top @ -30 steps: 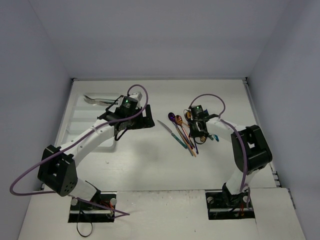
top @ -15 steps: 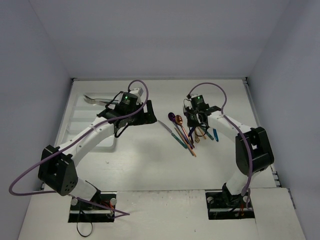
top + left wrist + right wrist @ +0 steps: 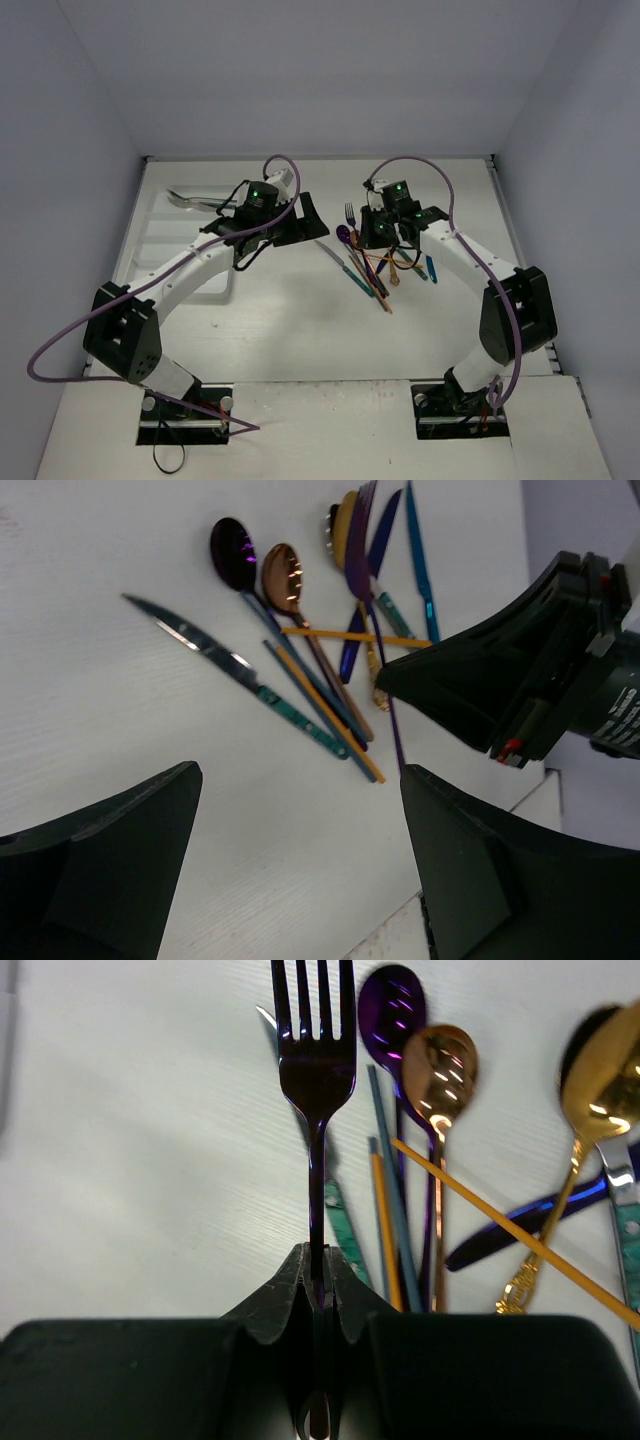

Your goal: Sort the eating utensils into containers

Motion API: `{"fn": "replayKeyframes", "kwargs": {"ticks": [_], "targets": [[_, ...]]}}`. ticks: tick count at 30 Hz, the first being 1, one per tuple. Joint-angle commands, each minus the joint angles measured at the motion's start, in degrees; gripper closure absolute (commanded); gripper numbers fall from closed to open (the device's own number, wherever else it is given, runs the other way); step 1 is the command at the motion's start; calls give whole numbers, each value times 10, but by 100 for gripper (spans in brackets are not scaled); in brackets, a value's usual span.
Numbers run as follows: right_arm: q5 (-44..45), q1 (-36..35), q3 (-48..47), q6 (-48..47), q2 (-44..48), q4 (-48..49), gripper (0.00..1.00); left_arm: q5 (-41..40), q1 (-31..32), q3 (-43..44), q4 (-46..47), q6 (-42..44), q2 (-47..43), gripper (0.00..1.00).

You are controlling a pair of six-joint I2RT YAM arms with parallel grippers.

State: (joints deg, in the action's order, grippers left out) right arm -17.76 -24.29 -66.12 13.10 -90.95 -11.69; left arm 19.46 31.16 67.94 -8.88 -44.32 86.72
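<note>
My right gripper (image 3: 318,1260) is shut on the handle of a purple fork (image 3: 315,1060), tines pointing away, held above the table. From above, the fork (image 3: 350,213) sticks out to the left of that gripper (image 3: 364,226). Under it lies a pile of eating utensils (image 3: 378,268): a purple spoon (image 3: 392,1005), a copper spoon (image 3: 440,1060), a gold spoon (image 3: 600,1070) and a teal-handled knife (image 3: 340,262). My left gripper (image 3: 300,215) hangs open and empty left of the pile, its view taking in the utensils (image 3: 300,670) between its fingers (image 3: 300,780). The white tray of containers (image 3: 150,235) sits far left.
A silver utensil (image 3: 188,199) lies at the tray's back end, beside the left arm. A blue knife (image 3: 530,1220) and an orange handle (image 3: 500,1220) cross in the pile. Side walls close in the table on both sides.
The right gripper has risen from the pile with the purple fork and swung back and to the left. The left gripper has moved right, toward the pile, still open.
</note>
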Motion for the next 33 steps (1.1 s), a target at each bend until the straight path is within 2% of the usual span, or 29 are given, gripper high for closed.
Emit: {"fn": "replayKeyframes", "kwargs": {"ticks": [1, 7, 18, 23, 33], "targets": [[-39, -14, -49, 8, 39, 12, 100, 46, 11, 10, 140, -67, 8, 22], [-48, -30, -73, 16, 44, 11, 100, 39, 34, 64, 140, -70, 55, 26], [-54, -47, -78, 24, 50, 12, 100, -21, 36, 79, 165, -80, 75, 40], [-63, -51, -76, 25, 53, 12, 100, -49, 27, 84, 170, -67, 76, 42], [-72, -52, -70, 26, 63, 12, 100, -34, -2, 100, 174, -20, 86, 46]]}}
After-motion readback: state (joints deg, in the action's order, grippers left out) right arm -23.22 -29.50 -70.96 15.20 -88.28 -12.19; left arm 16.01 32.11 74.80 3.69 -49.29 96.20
